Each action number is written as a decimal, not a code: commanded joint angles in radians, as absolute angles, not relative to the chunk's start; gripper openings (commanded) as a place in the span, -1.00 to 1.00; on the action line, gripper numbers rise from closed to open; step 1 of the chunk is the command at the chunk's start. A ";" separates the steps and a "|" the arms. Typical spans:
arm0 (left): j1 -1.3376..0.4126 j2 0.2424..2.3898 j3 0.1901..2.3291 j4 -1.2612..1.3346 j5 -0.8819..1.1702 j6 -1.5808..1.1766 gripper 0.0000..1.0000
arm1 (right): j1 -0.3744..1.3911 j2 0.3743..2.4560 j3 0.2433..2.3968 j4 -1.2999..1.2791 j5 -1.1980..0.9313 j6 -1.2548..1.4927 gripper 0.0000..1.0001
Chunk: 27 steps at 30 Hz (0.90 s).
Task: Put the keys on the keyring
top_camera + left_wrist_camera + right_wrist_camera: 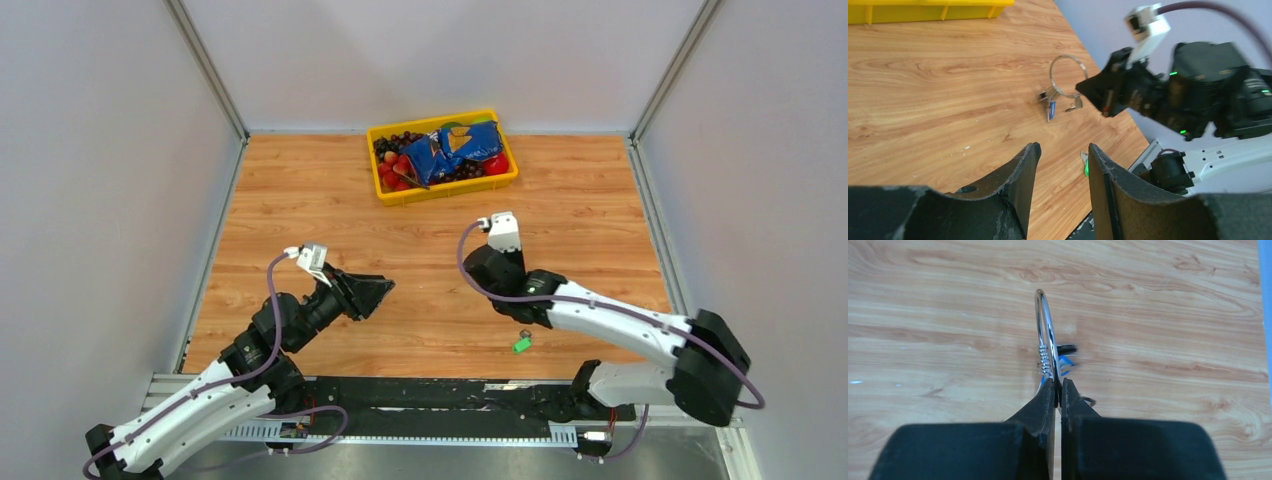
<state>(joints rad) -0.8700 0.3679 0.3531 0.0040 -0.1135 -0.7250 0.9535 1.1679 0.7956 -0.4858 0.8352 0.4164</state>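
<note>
The right gripper (1058,390) is closed to a narrow slit; its fingertips pinch the wire of the keyring (1044,320) just below the coiled section; the keyring stands upright, edge-on in the right wrist view. Two small keys, one with a blue tag (1065,363) and one with a black tag (1067,347), hang at the lower part of the keyring, close to the wooden table (300,200). The left gripper (1060,162) is partly spread and holds nothing; it points toward the keyring, well apart from it. The green-tagged key (521,343) lies flat on the table near the front edge, beside the right arm, apart from the keyring. A yellow bin (450,188) sits at the far side.
</note>
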 commanded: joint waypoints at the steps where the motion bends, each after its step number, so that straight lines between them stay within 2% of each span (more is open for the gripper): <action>1: -0.866 0.339 0.383 0.013 -0.114 -0.677 0.00 | 0.956 1.352 0.806 -0.367 0.917 0.425 -1.00; 7: -0.866 0.289 0.379 -0.045 -0.127 -0.674 0.01 | 0.999 1.627 0.877 -0.246 0.894 0.436 -1.00; 13: -0.866 0.243 0.379 -0.105 -0.142 -0.667 0.02 | 1.058 1.781 0.963 -0.211 0.901 0.459 -1.00; 27: -0.866 0.175 0.386 -0.173 -0.166 -0.662 0.02 | 1.113 1.890 1.062 -0.112 0.735 0.463 -0.99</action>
<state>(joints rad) -0.8700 0.1890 0.3531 -0.1543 -0.1528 -0.6849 1.0943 1.8706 1.0340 -0.1780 0.8852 0.4183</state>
